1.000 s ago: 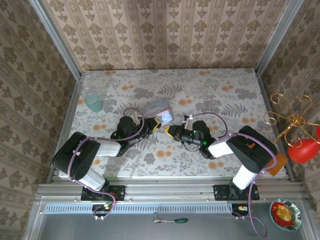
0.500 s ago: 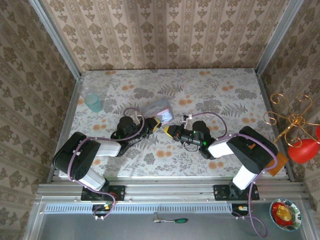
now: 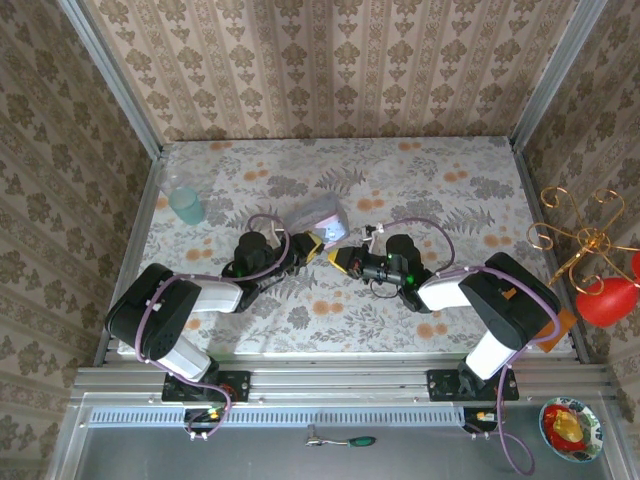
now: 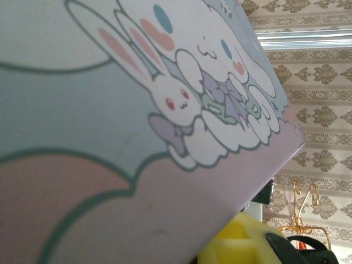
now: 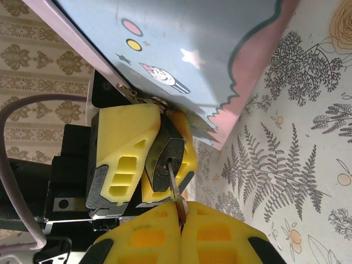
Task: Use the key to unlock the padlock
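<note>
Jaws, right gripper [image 5: 180, 213]: closing fully on the key [image 5: 176, 191], the 2 yellow pads pressing together with only the thin blade and a little of the bow showing between them.

Jaws, left gripper [image 3: 312, 245]: clamping part-way shut on the padlock [image 5: 166, 158], 1 yellow finger lying on each side of the small black body.

Item location: the padlock is sitting in the left gripper's grip, low over the middle of the table [image 5: 308, 165], its keyhole face turning toward the right gripper. Its far end is tucking in against the corner of the cartoon-printed box.

Step in hand: seating the key. The blade tip is meeting the keyhole; how deep it is sitting cannot be told.

Handling notes:
1. Blade and keyway are wanting to share 1 line; the blade is looking slightly canted, so a small wrist correction before pushing seems wise.
2. Push lightly along the blade's axis, since a thin key is likely to flex or slip in soft pads.
3. Turn only once fully seated, rotating about the blade's own axis while the left gripper is resisting the twist.

Pose: in the top view both arms are reaching forward and inward, forearms lying low, the 2 grippers pointing at each other almost tip to tip.
</note>
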Robot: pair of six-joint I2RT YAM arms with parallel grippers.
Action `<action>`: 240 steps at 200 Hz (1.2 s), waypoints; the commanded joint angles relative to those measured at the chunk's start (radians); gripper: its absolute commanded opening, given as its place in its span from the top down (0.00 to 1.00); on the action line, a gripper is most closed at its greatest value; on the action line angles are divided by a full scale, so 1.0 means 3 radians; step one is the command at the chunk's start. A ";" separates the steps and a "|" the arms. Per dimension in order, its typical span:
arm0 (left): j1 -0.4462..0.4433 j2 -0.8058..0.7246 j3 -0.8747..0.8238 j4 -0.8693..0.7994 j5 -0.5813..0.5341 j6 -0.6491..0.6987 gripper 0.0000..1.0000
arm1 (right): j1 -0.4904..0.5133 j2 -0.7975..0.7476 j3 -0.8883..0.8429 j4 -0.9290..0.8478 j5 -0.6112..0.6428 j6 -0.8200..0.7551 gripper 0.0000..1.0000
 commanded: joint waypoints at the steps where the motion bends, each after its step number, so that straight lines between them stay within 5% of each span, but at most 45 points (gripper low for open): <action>1: -0.0209 -0.0007 0.0194 0.0194 0.0442 0.0116 1.00 | 0.0004 -0.0065 0.0280 -0.0102 -0.0224 -0.0247 1.00; 50: -0.0282 0.0007 0.0337 0.0033 0.0561 0.0232 1.00 | -0.0272 -0.0088 0.0284 -0.0162 -0.0369 -0.0282 1.00; 240: -0.0414 0.0108 0.0560 -0.0312 0.0852 0.0516 1.00 | -0.0449 0.0202 0.0341 0.0078 -0.0431 -0.0017 1.00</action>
